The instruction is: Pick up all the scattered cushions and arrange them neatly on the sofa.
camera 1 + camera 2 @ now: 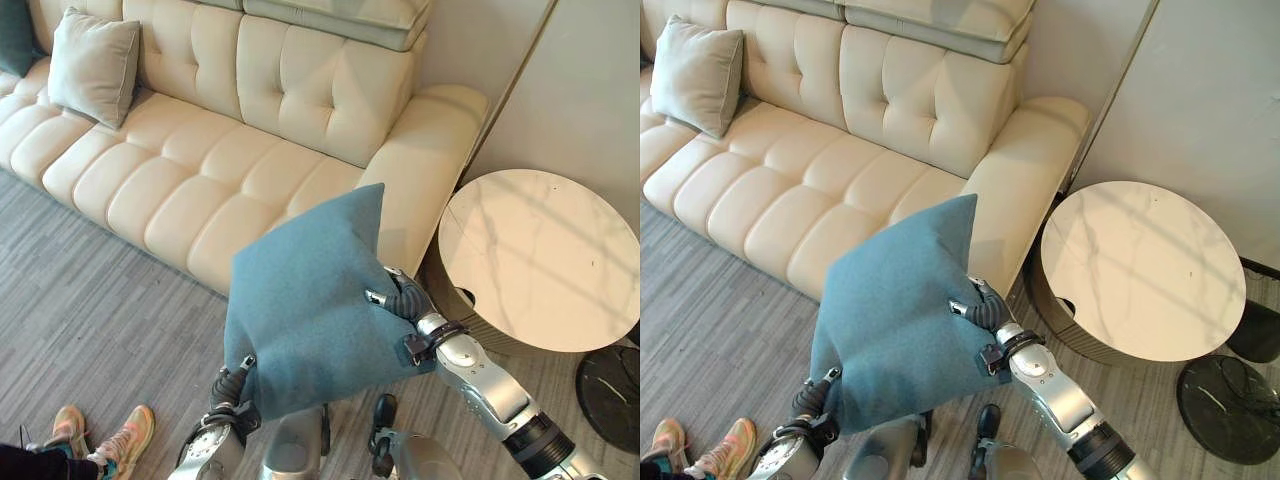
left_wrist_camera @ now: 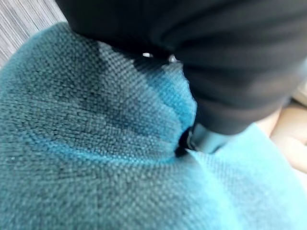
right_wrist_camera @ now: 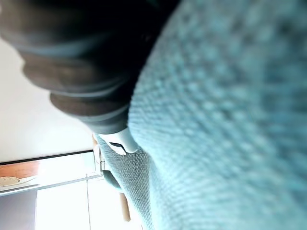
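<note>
Carrying a square teal fabric cushion (image 1: 305,305) between left hand (image 1: 232,385) and right hand (image 1: 400,297), grips visible; it should land upright against the cream tufted leather sofa (image 1: 200,170) backrest

1. Both eye views look steeply down from head height at the cream sofa (image 1: 240,130), the grey floor (image 1: 80,300) and the round side table (image 1: 1145,265), and share nearly the whole scene.
2. The left wrist view sits pressed against the blue cushion (image 2: 96,143), its weave up close.
3. The right wrist view sits equally close to the same cushion, facing a bright wall beyond.
</note>
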Robot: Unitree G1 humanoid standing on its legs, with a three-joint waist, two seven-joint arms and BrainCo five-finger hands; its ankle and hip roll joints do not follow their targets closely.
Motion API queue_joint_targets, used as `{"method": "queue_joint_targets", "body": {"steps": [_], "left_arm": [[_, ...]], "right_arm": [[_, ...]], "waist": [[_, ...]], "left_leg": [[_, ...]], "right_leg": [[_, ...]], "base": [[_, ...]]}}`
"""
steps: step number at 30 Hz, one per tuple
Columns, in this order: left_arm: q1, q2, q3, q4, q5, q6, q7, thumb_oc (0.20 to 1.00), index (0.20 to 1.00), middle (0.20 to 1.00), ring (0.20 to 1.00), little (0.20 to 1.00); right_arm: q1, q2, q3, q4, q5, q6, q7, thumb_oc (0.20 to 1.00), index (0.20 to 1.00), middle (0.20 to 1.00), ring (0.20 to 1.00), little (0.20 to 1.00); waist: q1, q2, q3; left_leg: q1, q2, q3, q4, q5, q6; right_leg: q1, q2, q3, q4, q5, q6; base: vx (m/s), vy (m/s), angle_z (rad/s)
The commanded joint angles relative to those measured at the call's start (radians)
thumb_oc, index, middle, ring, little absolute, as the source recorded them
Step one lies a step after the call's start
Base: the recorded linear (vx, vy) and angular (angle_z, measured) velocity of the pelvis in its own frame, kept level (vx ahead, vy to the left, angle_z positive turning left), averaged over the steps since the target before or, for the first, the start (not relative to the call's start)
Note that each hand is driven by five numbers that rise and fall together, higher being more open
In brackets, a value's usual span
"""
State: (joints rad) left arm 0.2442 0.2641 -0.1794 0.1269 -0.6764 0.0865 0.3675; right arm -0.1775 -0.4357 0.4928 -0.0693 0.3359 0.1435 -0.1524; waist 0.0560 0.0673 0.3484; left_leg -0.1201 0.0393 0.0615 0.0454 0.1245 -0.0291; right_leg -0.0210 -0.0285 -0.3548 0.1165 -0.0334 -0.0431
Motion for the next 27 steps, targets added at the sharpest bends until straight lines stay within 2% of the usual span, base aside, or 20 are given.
{"method": "queue_joint_targets", "body": {"steps": [1, 2, 5, 7, 9, 11, 17, 19, 20, 21, 22, 23, 24, 25, 27], "left_arm": [[-0.068, 0.005, -0.036, -0.176, 0.036, -0.071, -0.038, 0.200, 0.200, 0.200, 0.200, 0.200], [-0.086, 0.010, -0.047, -0.171, 0.034, -0.069, -0.040, 0.200, 0.200, 0.200, 0.200, 0.200], [-0.110, 0.008, -0.056, -0.165, 0.029, -0.067, -0.036, 0.200, 0.200, 0.200, 0.200, 0.200], [-0.111, 0.003, -0.058, -0.160, 0.032, -0.069, -0.035, 0.200, 0.200, 0.200, 0.200, 0.200], [-0.104, 0.007, -0.051, -0.165, 0.043, -0.068, -0.030, 0.200, 0.200, 0.200, 0.200, 0.200], [-0.090, 0.019, -0.029, -0.189, 0.073, -0.076, -0.026, 0.200, 0.200, 0.200, 0.200, 0.200], [-0.103, 0.038, 0.024, -0.271, 0.103, -0.114, 0.005, 0.200, 0.200, 0.200, 0.200, 0.200], [-0.100, 0.044, 0.046, -0.308, 0.108, -0.123, 0.014, 0.200, 0.200, 0.200, 0.200, 0.200], [-0.097, 0.054, 0.082, -0.357, 0.125, -0.137, 0.035, 0.200, 0.200, 0.200, 0.200, 0.200], [-0.097, 0.054, 0.083, -0.358, 0.125, -0.136, 0.035, 0.200, 0.200, 0.200, 0.200, 0.200], [-0.099, 0.054, 0.084, -0.373, 0.101, -0.153, 0.049, 0.200, 0.200, 0.200, 0.200, 0.200], [-0.105, 0.059, 0.085, -0.372, 0.108, -0.156, 0.050, 0.200, 0.200, 0.200, 0.200, 0.200], [-0.105, 0.059, 0.085, -0.371, 0.108, -0.156, 0.050, 0.200, 0.200, 0.200, 0.200, 0.200], [-0.112, 0.062, 0.096, -0.377, 0.119, -0.159, 0.052, 0.200, 0.200, 0.200, 0.200, 0.200], [-0.119, 0.053, 0.098, -0.368, 0.127, -0.154, 0.052, 0.200, 0.200, 0.200, 0.200, 0.200]], "right_arm": [[-0.056, 0.090, 0.077, -0.146, 0.067, -0.100, 0.028, 0.200, 0.200, 0.200, 0.200, 0.200], [-0.056, 0.080, 0.062, -0.145, 0.061, -0.098, 0.019, 0.200, 0.200, 0.200, 0.200, 0.200], [-0.049, 0.064, 0.036, -0.147, 0.048, -0.095, 0.002, 0.200, 0.200, 0.200, 0.200, 0.200], [-0.033, 0.067, 0.028, -0.146, 0.043, -0.087, -0.001, 0.200, 0.200, 0.200, 0.200, 0.200], [-0.014, 0.069, 0.019, -0.149, 0.039, -0.081, -0.003, 0.200, 0.200, 0.200, 0.200, 0.200], [-0.008, 0.081, 0.021, -0.150, 0.030, -0.086, 0.005, 0.200, 0.200, 0.200, 0.200, 0.200], [-0.040, 0.104, 0.002, -0.181, 0.022, -0.106, -0.007, 0.200, 0.200, 0.200, 0.200, 0.200], [-0.046, 0.113, 0.000, -0.189, 0.020, -0.110, -0.003, 0.200, 0.200, 0.200, 0.200, 0.200], [-0.056, 0.127, 0.001, -0.211, 0.017, -0.116, 0.005, 0.200, 0.200, 0.200, 0.200, 0.200], [-0.056, 0.128, 0.002, -0.211, 0.017, -0.116, 0.005, 0.200, 0.200, 0.200, 0.200, 0.200], [-0.067, 0.136, 0.005, -0.221, 0.014, -0.124, 0.009, 0.200, 0.200, 0.200, 0.200, 0.200], [-0.072, 0.135, 0.002, -0.220, 0.022, -0.132, 0.007, 0.200, 0.200, 0.200, 0.200, 0.200], [-0.072, 0.135, 0.001, -0.219, 0.022, -0.132, 0.007, 0.200, 0.200, 0.200, 0.200, 0.200], [-0.080, 0.131, -0.010, -0.223, 0.037, -0.138, -0.004, 0.200, 0.200, 0.200, 0.200, 0.200], [-0.076, 0.120, -0.023, -0.222, 0.046, -0.142, -0.003, 0.200, 0.200, 0.200, 0.200, 0.200]], "waist": [[-0.022, -0.069, -0.050], [-0.034, -0.064, -0.050], [-0.046, -0.058, -0.053], [-0.050, -0.053, -0.064], [-0.047, -0.061, -0.073], [-0.033, -0.079, -0.083], [-0.005, -0.103, -0.095], [0.003, -0.109, -0.102], [0.012, -0.107, -0.106], [0.012, -0.108, -0.106], [-0.003, -0.109, -0.096], [-0.012, -0.107, -0.092], [-0.009, -0.107, -0.094], [-0.012, -0.102, -0.089], [-0.015, -0.104, -0.078]], "left_leg": [[0.031, 0.040, 0.118, 0.021, -0.074, -0.048], [0.051, 0.075, 0.158, -0.021, -0.055, -0.062], [0.066, 0.119, 0.227, -0.089, -0.019, -0.081], [0.089, 0.119, 0.237, -0.133, -0.017, -0.083], [0.099, 0.102, 0.231, -0.133, -0.035, -0.076], [0.108, 0.072, 0.231, -0.133, -0.066, -0.055], [0.101, 0.023, 0.217, -0.133, -0.104, -0.016], [0.107, 0.002, 0.211, -0.133, -0.122, 0.001], [0.130, -0.024, 0.199, -0.133, -0.150, 0.031], [0.129, -0.026, 0.199, -0.133, -0.150, 0.032], [0.137, -0.035, 0.165, -0.133, -0.163, 0.043], [0.124, -0.036, 0.161, -0.133, -0.153, 0.046], [0.122, -0.036, 0.164, -0.133, -0.153, 0.046], [0.119, -0.045, 0.158, -0.133, -0.147, 0.043], [0.127, -0.052, 0.149, -0.133, -0.142, 0.041]], "right_leg": [[0.063, -0.004, 0.001, -0.142, -0.108, 0.040], [0.059, -0.017, -0.039, -0.143, -0.100, 0.043], [0.051, -0.036, -0.110, -0.144, -0.092, 0.053], [0.056, -0.043, -0.136, -0.151, -0.077, 0.068], [0.067, -0.054, -0.139, -0.156, -0.060, 0.082], [0.077, -0.078, -0.136, -0.161, -0.040, 0.106], [0.062, -0.125, -0.122, -0.136, -0.013, 0.149], [0.055, -0.147, -0.114, -0.103, -0.012, 0.161], [0.024, -0.189, -0.090, 0.019, -0.012, 0.176], [0.021, -0.193, -0.088, 0.027, -0.015, 0.177], [-0.038, -0.152, 0.028, 0.104, -0.025, 0.163], [-0.090, -0.104, 0.094, 0.101, -0.025, 0.146], [-0.094, -0.103, 0.097, 0.102, -0.025, 0.145], [-0.134, -0.063, 0.131, 0.049, -0.004, 0.140], [-0.180, -0.032, 0.137, 0.010, 0.024, 0.141]], "base": [[-0.12, 0.136, 1.18], [-0.12, 0.165, 1.14], [-0.07, 0.187, 1.39], [0.05, 0.248, 0.89], [0.11, 0.331, 0.36], [0.11, 0.362, 0.22], [0.05, 0.268, 0.26], [0.10, 0.403, 0.15], [0.10, 0.399, 0.13], [0.10, 0.394, 0.12], [-0.05, 0.112, 0.13], [-0.05, 0.106, 0.05], [-0.05, 0.083, 0.19], [0.02, 0.070, 0.22], [0.05, 0.040, 0.27]]}}
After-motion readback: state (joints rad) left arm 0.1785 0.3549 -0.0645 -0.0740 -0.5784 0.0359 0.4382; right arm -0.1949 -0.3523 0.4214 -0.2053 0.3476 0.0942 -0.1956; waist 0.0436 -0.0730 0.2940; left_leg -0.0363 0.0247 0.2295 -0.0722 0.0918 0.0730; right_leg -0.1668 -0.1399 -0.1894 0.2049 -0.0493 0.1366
